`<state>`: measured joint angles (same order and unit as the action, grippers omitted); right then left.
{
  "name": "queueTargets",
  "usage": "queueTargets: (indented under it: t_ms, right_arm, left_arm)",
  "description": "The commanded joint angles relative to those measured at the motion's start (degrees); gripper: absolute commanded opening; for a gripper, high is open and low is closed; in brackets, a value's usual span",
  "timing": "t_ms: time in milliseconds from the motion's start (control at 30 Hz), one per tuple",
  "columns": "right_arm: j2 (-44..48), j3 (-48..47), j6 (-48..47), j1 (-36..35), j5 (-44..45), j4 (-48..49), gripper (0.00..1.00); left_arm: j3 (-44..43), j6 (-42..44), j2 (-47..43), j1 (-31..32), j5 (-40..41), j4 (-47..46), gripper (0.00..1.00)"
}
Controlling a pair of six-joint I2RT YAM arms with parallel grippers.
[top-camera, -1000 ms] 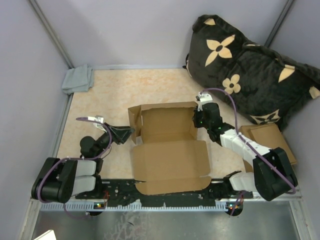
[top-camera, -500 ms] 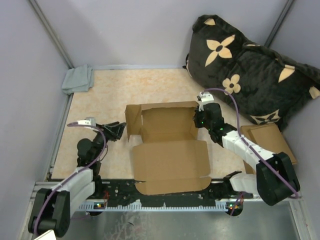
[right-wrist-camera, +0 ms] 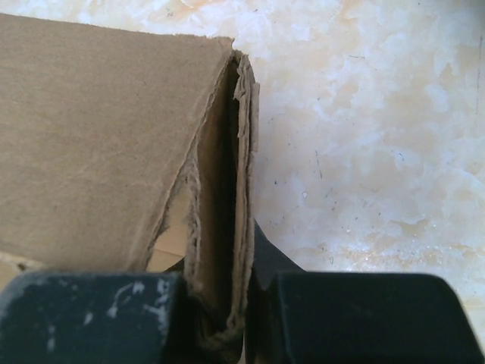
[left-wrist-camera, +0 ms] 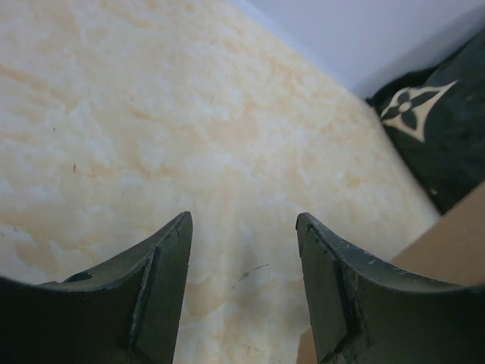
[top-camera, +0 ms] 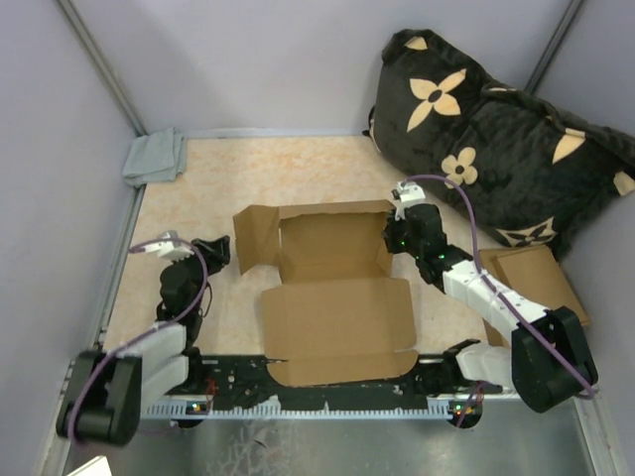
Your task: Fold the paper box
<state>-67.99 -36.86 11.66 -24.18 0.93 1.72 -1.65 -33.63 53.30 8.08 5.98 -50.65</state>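
Paper box [top-camera: 337, 315]: plain brown die-cut cardboard, unprinted, half formed; it lies on the marbled table [top-camera: 198, 188], about midway across.
Rear half of box: a shallow tray with its back wall raised; the left flap [top-camera: 250, 238] splays outward, tilted rather than upright.
Front half of box: the broad lid panel lies flat, and its front flap [top-camera: 342, 369] reaches over the arm bases.
Right wall of box [right-wrist-camera: 220, 152]: doubled over, two layers with a narrow gap between them, edges ragged.
Right gripper [top-camera: 393, 238]: at the box's right wall, fingers pressed together on the doubled cardboard, one pad on each face, as the right wrist view shows [right-wrist-camera: 227, 292].
Left gripper [top-camera: 220, 248]: just left of the splayed flap and apart from it, fingers spread with only bare tabletop between them [left-wrist-camera: 242, 227]; a corner of the box shows at the right edge of its wrist view.
Grey cloth [top-camera: 154, 157]: folded, well beyond and left of the box.
Black pillow [top-camera: 496, 129]: tan flower pattern, beyond and right of the box.
Flat cardboard sheets [top-camera: 536, 270]: right of the box, partly covered by the right arm.
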Motion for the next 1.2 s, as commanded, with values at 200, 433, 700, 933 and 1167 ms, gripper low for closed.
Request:
queueTargets:
  t_ms: [200, 433, 700, 933, 1167]
  right_arm:
    - [0.24, -2.24, -0.6, 0.28, -8.18, 0.58, 0.07]
    - [-0.78, -3.2, -1.33, 0.28, -7.94, -0.28, 0.08]
    - [-1.62, -3.46, -1.46, 0.29, -7.35, -0.7, 0.08]
    - [-1.45, -3.92, -1.64, 0.32, -7.42, -0.97, 0.08]
    - [-1.45, -3.62, -1.27, 0.29, -9.06, -0.15, 0.09]
  left_arm:
    - [-2.84, -2.59, 30.85, -1.1, -13.72, -38.66, 0.6]
    - [-3.24, -11.07, 38.66, -3.42, -32.73, -51.92, 0.51]
    - [-3.77, -17.2, 33.45, -3.42, -43.44, -51.73, 0.48]
    - [-0.92, -15.04, 23.08, -2.27, -44.3, -39.75, 0.48]
    - [-4.13, -5.46, 14.19, 3.51, -40.86, -19.88, 0.48]
